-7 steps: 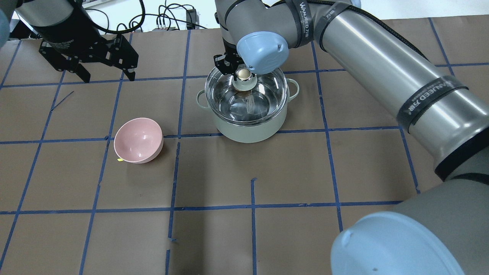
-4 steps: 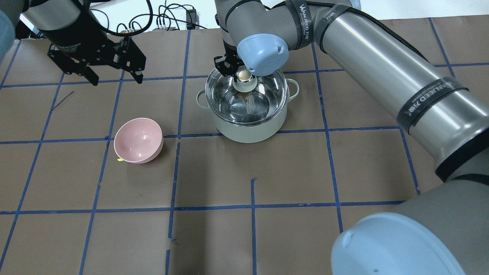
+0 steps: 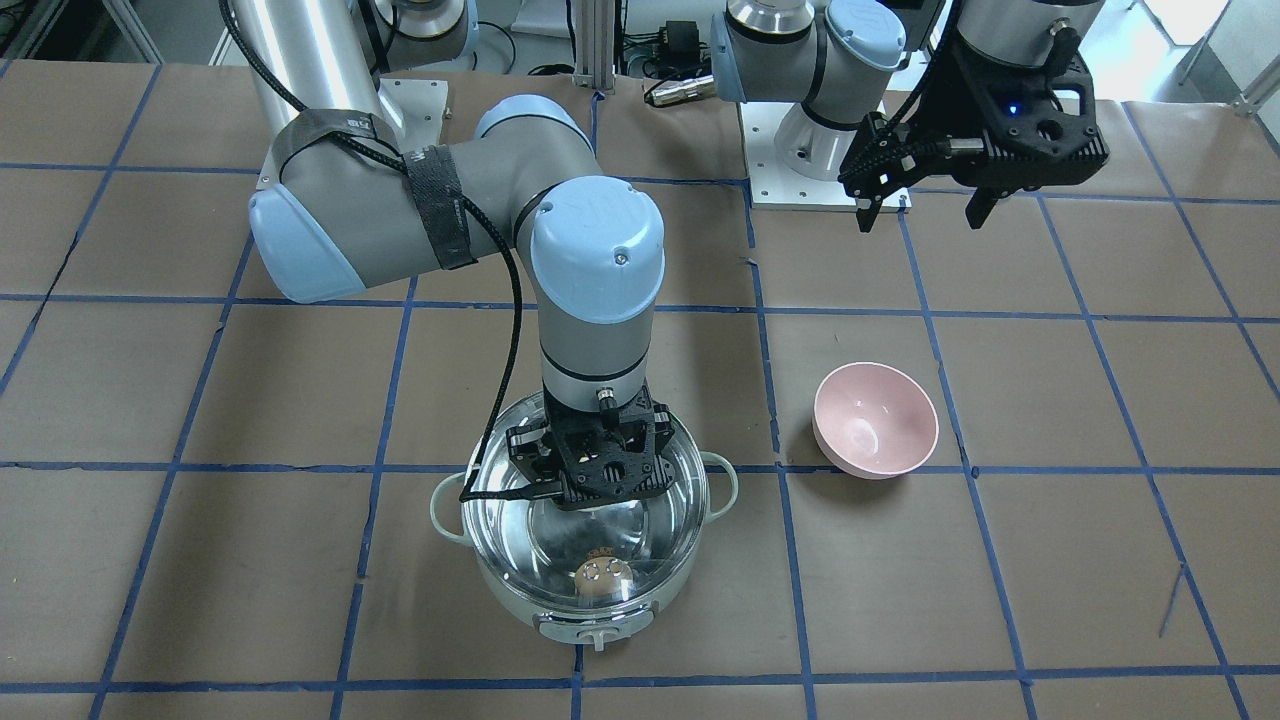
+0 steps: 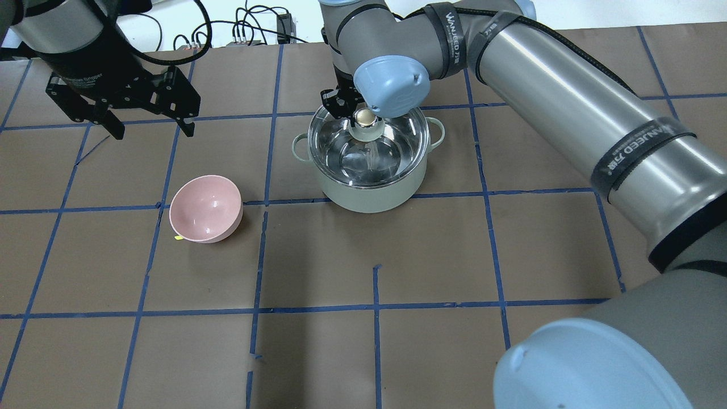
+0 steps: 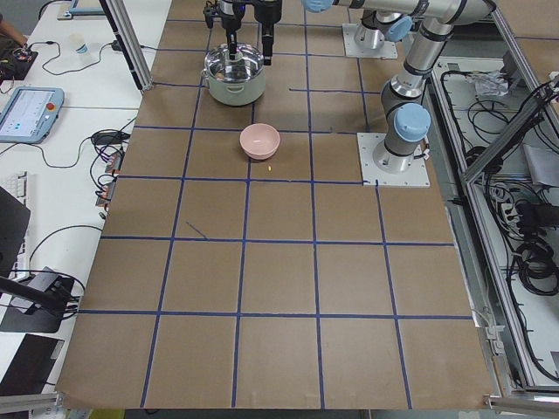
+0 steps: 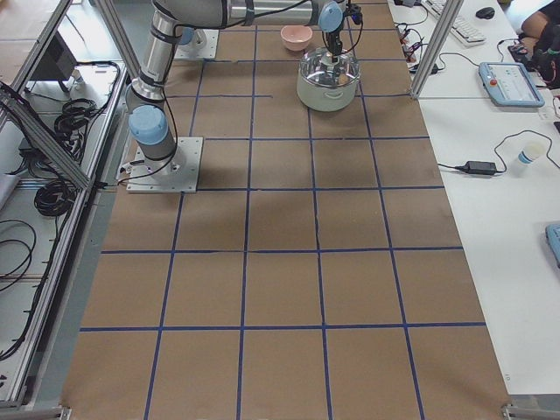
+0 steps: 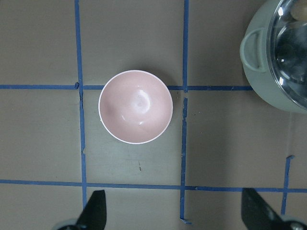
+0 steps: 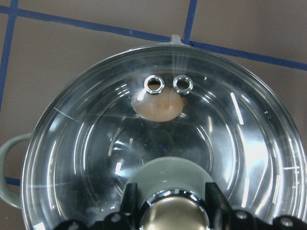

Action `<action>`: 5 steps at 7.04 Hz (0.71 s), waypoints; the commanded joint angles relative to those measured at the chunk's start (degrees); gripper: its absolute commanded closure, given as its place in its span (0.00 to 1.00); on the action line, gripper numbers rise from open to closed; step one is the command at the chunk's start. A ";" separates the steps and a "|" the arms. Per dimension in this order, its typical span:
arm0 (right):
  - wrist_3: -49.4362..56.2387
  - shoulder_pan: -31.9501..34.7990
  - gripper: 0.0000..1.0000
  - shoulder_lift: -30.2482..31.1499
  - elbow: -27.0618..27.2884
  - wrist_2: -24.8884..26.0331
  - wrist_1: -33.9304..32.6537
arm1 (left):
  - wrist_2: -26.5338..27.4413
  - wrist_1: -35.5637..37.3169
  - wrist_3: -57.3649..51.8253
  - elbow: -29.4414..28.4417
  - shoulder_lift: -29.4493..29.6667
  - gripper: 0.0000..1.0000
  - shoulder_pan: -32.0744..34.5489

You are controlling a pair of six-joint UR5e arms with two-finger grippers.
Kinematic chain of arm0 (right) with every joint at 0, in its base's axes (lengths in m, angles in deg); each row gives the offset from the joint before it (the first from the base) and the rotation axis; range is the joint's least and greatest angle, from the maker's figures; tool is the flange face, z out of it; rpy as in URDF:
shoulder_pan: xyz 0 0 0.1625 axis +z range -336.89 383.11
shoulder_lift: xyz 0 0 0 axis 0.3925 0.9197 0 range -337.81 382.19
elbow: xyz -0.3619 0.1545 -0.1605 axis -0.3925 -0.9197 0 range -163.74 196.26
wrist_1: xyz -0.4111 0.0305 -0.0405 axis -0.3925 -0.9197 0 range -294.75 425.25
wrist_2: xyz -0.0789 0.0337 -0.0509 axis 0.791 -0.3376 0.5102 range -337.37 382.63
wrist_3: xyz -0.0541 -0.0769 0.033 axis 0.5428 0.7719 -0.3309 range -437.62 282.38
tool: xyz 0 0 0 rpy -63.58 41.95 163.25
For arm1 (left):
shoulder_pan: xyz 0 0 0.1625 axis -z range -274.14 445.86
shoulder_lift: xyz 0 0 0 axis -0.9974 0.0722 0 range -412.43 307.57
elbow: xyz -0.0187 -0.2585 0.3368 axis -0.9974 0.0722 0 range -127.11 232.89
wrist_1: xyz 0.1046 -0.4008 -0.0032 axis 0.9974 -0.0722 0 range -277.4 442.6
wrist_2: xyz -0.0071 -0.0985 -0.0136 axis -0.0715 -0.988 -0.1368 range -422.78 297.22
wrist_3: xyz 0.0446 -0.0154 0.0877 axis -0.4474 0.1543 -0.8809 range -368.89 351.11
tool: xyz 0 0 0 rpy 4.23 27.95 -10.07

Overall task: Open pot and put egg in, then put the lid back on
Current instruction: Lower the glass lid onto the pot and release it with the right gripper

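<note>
The pale green pot stands at the table's far middle, and it also shows in the front view. The clear glass lid sits on its rim. The tan egg lies inside under the two vent holes. My right gripper is shut on the lid's knob, with a finger on each side in the right wrist view. My left gripper is open and empty, held above the table far left of the pot.
An empty pink bowl stands left of the pot toward the front, right under the left wrist camera. Blue tape lines grid the brown table. The right arm's long forearm crosses over the table's right half.
The right gripper has come down a little with the lid, which now rests on the pot. The left gripper shifted right, then back left and slightly nearer, staying open.
</note>
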 commanded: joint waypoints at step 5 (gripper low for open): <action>-0.16 -0.04 0.27 -0.16 0.19 2.05 -0.36 | -1.67 -3.33 2.44 0.15 -0.93 0.00 0.15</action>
